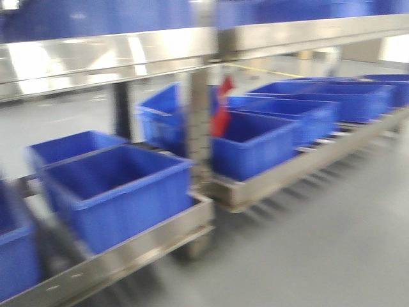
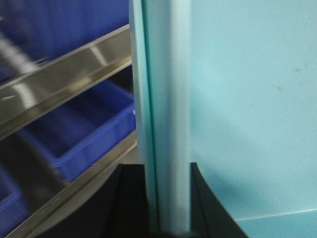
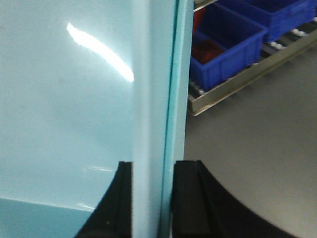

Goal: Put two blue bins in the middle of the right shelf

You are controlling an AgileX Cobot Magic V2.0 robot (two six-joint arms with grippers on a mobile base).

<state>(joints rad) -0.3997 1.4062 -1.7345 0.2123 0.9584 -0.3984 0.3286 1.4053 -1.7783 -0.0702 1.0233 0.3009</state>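
**Pinching a pale blue bin (image 2: 247,99) near the steel shelf (image 2: 64,84)**

Left wrist: the black fingers (image 2: 130,203) of my left gripper (image 2: 166,198) are pressed onto the upright rim of the pale blue bin, one on each side. Its wall fills most of the frame. Beyond it the steel shelf slants across with its shiny front lip. A dark blue bin (image 2: 84,134) sits on the tier under that shelf.

Right wrist: my right gripper (image 3: 152,198) pinches the pale blue bin (image 3: 59,99) the same way, with the rim standing between its fingers (image 3: 185,198). I cannot tell whether both wrists show one bin. Past it, dark blue bins (image 3: 223,54) stand on a low rack (image 3: 233,84), and one holds something red (image 3: 205,49).

Front view, badly smeared: the steel shelf (image 1: 102,61) runs across the top. Rows of dark blue bins (image 1: 118,192) sit on the tier under it. A red thing (image 1: 222,112) shows beside the post (image 1: 199,121) below the shelf.
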